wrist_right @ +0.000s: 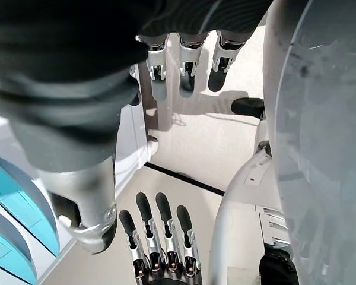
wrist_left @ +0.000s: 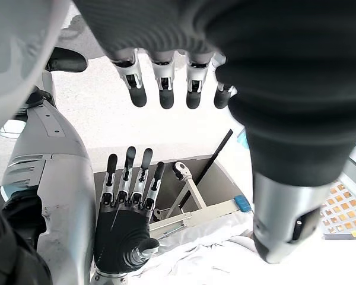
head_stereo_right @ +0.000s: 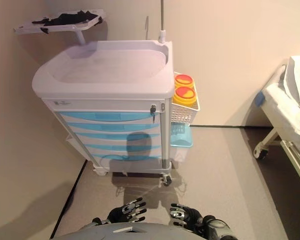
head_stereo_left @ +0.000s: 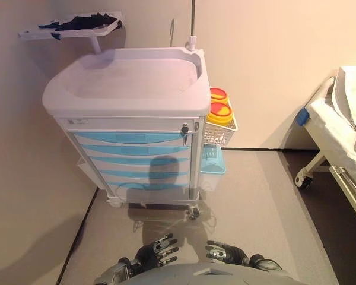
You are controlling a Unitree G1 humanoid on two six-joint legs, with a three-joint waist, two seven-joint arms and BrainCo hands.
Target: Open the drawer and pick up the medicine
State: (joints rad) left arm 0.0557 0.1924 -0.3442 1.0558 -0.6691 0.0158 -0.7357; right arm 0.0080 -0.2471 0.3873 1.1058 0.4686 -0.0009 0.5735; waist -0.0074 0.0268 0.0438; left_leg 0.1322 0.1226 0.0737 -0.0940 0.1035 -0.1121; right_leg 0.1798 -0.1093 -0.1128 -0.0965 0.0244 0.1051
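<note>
A white medical cart stands against the wall ahead, with several light-blue drawers, all closed. The top drawer has a key lock at its right end. No medicine shows in any view. My left hand and my right hand hang low, well short of the cart, side by side. Both are open and empty, with straight fingers, as the left wrist view and the right wrist view show.
A white wire basket on the cart's right side holds two yellow containers with red lids, above a light-blue bin. A side shelf sticks out at the upper left. A hospital bed stands at the right.
</note>
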